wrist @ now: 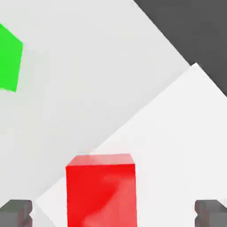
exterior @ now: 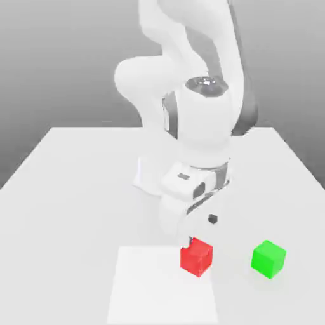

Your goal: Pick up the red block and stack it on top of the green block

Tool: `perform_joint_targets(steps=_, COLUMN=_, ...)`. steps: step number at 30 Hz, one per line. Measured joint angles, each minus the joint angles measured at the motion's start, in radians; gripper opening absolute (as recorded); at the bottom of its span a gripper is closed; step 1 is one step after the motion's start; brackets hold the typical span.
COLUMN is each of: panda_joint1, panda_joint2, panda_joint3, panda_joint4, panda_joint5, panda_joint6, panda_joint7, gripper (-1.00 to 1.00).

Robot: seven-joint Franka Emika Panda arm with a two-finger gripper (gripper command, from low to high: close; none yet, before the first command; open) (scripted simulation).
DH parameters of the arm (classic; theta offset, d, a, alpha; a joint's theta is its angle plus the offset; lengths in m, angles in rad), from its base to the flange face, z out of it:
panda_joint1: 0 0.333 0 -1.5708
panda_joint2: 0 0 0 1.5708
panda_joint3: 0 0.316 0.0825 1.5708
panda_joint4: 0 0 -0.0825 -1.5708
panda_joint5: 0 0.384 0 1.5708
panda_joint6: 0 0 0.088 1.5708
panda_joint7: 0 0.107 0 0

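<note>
The red block point(exterior: 197, 257) sits on the table near the front, on the corner of a paler square patch. The green block point(exterior: 268, 259) stands apart from it, toward the exterior view's right. My gripper point(exterior: 200, 230) hangs low just behind and above the red block, open. In the hand view the red block point(wrist: 101, 190) lies between the two dark fingertips point(wrist: 15, 213), with a gap on each side, and the green block point(wrist: 9, 60) shows at the picture's edge. Nothing is held.
The grey table point(exterior: 76, 171) carries a lighter square patch point(exterior: 162, 285) at the front. The white arm point(exterior: 197, 127) rises over the table's middle. In the hand view the table's edge point(wrist: 164, 35) runs diagonally, with dark floor beyond it.
</note>
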Motion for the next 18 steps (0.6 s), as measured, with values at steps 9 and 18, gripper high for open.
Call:
perform_joint_targets(steps=9, panda_joint1=-0.036, panda_joint2=0.188, panda_joint3=0.053, panda_joint4=0.022, panda_joint5=0.067, panda_joint6=0.159, panda_joint7=-0.051, gripper=-1.0)
perform_joint_targets(steps=18, panda_joint1=-0.023, panda_joint2=0.093, panda_joint3=0.029, panda_joint4=0.011, panda_joint5=0.023, panda_joint6=0.078, panda_joint7=-0.021, gripper=-1.0)
